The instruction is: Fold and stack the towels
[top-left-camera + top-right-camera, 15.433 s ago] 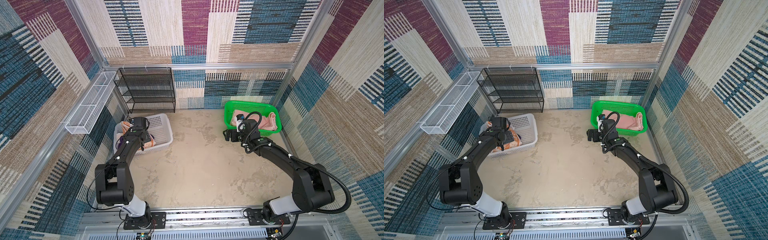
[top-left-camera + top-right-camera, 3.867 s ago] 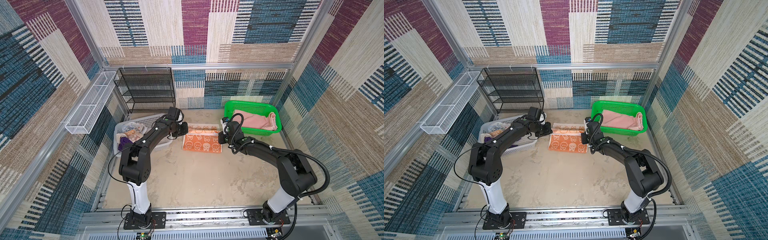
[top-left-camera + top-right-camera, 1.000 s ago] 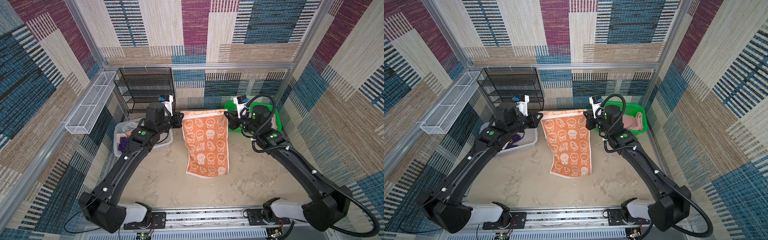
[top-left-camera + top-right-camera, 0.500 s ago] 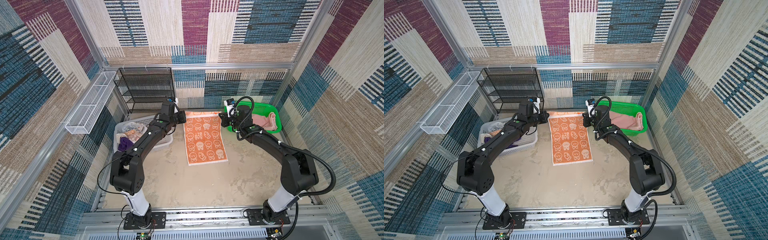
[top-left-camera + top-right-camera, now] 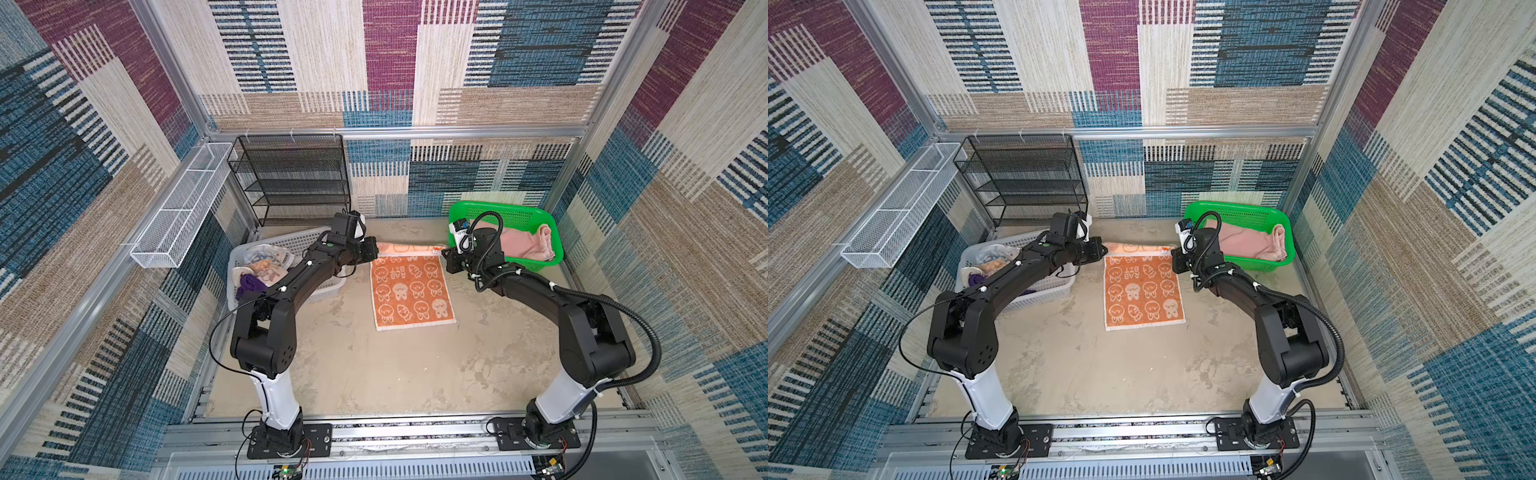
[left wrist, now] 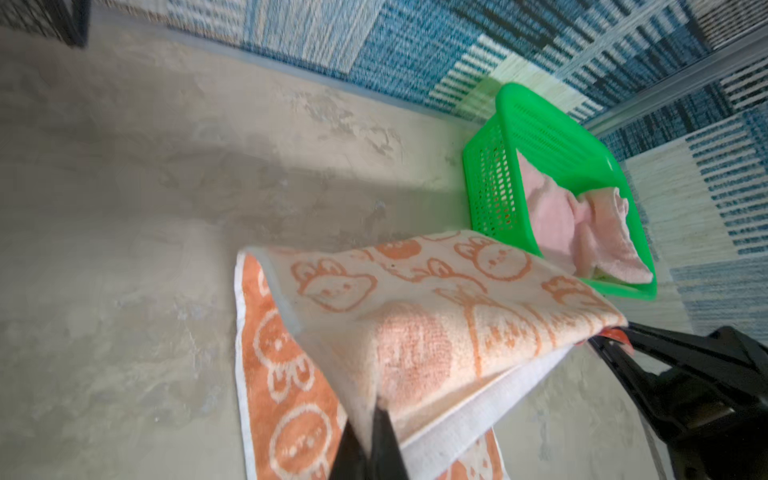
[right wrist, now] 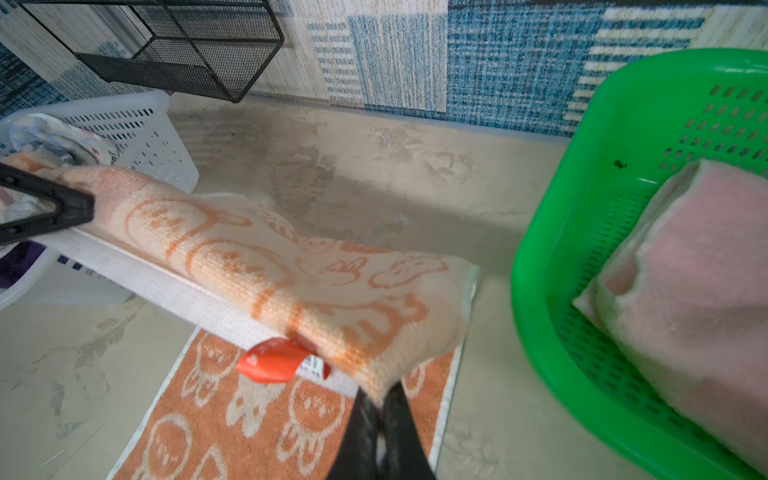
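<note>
Left pincer (image 5: 375, 252) and right pincer (image 5: 444, 254) both pinching raised far corners of the orange cartoon-rabbit terry towel (image 5: 409, 291).

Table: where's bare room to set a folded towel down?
Free: the wide bare stretch from the orange towel to the front rail. Crowded: the back strip between white basket and green basket, where the towel's far end is held up.

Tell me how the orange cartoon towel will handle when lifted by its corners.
Probably floppy: the orange towel drapes over itself between the left hand and right hand. Likely light: two corner pinches hold its far edge up. Probably grippy: looped terry surface.
</note>
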